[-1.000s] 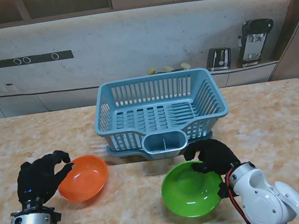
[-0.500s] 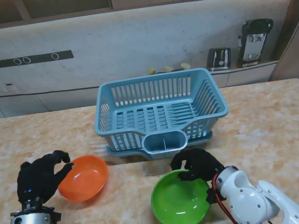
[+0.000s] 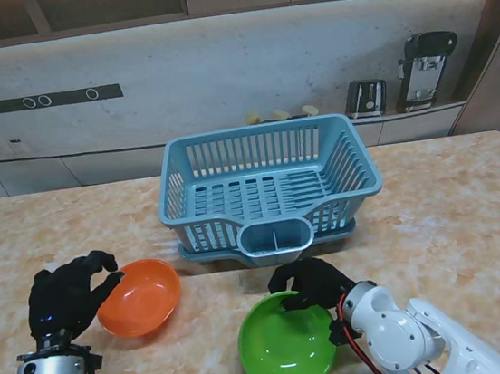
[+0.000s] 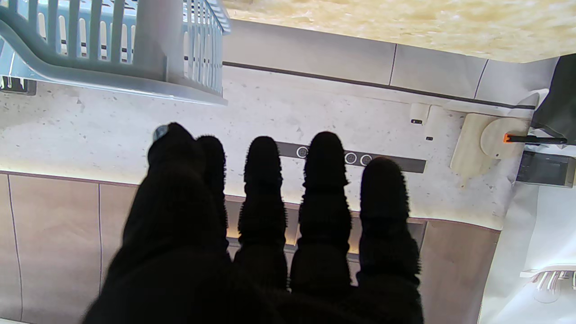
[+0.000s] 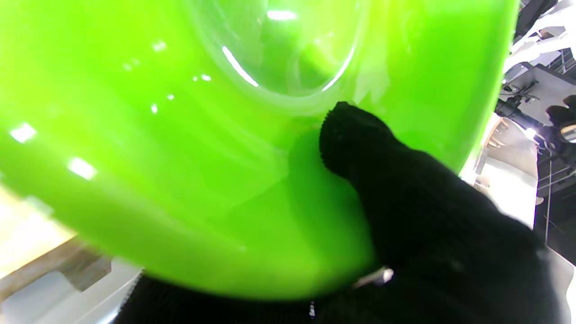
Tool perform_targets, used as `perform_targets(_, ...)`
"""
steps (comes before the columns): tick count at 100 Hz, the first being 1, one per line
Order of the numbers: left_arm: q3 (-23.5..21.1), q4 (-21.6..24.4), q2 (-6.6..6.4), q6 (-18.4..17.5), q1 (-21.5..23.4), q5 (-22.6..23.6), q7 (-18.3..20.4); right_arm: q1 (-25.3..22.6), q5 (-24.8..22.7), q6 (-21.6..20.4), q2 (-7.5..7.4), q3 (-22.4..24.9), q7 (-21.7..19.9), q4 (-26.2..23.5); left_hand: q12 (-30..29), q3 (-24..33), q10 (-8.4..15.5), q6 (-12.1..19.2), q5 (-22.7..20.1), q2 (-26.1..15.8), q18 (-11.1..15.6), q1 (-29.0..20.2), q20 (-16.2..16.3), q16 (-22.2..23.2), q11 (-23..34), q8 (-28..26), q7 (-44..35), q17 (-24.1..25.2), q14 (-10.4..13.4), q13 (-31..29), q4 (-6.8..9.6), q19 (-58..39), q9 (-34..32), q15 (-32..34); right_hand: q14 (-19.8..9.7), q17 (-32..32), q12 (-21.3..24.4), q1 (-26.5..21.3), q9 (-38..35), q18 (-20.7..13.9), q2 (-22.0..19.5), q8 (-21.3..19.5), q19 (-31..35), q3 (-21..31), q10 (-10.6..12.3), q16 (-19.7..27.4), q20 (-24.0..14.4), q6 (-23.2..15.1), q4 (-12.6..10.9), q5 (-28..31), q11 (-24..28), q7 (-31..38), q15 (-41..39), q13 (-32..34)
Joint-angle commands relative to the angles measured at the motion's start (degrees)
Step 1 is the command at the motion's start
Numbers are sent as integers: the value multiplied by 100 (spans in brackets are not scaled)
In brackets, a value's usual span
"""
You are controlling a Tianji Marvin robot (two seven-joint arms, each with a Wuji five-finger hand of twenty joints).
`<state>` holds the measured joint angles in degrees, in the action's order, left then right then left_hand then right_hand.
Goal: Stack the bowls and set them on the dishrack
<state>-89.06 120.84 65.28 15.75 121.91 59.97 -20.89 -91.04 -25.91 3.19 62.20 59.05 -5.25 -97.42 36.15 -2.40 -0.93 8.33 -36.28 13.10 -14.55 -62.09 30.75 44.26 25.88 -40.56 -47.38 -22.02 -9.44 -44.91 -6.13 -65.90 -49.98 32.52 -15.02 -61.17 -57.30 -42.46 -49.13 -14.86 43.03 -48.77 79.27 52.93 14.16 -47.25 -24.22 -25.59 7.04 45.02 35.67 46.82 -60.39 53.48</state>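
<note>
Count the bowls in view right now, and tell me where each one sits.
2. The orange bowl sits on the table beside the left hand. The green bowl is gripped by the right hand, nearer to me than the dishrack, which holds none.

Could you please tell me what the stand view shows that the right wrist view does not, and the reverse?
Only the stand view shows the orange bowl with the left hand at its rim, the blue dishrack and the table. Only the right wrist view shows up close a gloved finger pressed against the bowl's inner wall. Both show the green bowl held by the right hand.
</note>
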Motion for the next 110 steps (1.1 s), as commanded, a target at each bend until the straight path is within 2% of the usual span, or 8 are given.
perform_targets(1,-3,45,17,-7,44,-7,59,45,42,-5,84,-81,-77,88,21,-68,29,98,-63,-269,-80,-22,37,-26,-116,-34,63,68,-60,17,22,34,-6,-34,-347,-141,109,-200,-77,-509,-770,83,7,202,-74,-1,84,-137,-275,127,-35,108,-54,355)
perform_targets(29,4,34,19,-2,32,-11,36,250,72,131,57,-311,-266,190,21,-67,22,95,-63,-270,-90,-22,38,-25,-117,-35,62,70,-58,15,22,33,-2,-32,-302,-77,175,-162,4,-326,-937,221,-138,-8,-85,56,204,-156,-310,13,-35,92,64,265)
perform_targets(55,-18,40,21,-40,56,-11,13,400,-11,364,27,-426,-426,265,21,-66,20,93,-67,-272,-84,-24,38,-25,-118,-35,61,67,-68,19,22,33,-4,-34,-106,81,277,60,208,107,-1179,547,-528,-508,-158,200,450,-163,-393,-307,-154,212,387,-17)
perform_targets(84,-14,36,18,-62,49,-13,27,522,-80,566,14,-504,-513,353,22,-66,14,88,-66,-270,-88,-25,38,-25,-117,-35,61,71,-68,18,22,34,-3,-33,43,225,420,150,316,361,-1302,759,-828,-774,-216,424,539,-56,-449,-526,-329,175,760,-174)
perform_targets(103,-16,40,18,-49,55,-6,26,585,-122,707,-19,-538,-664,352,22,-66,21,91,-65,-271,-86,-25,38,-24,-116,-35,60,71,-64,18,22,35,-4,-32,343,545,792,599,645,523,-1461,1041,-1188,-1168,-274,1062,508,198,-523,-846,-426,107,1634,-434)
perform_targets(110,-14,38,19,-50,52,-11,22,593,-123,753,-24,-537,-693,347,24,-66,18,97,-69,-271,-85,-24,40,-24,-114,-38,56,65,-64,15,22,31,-8,-30,452,721,1073,779,792,737,-1509,1153,-1369,-1285,-289,1262,483,315,-557,-966,-431,69,1868,-533)
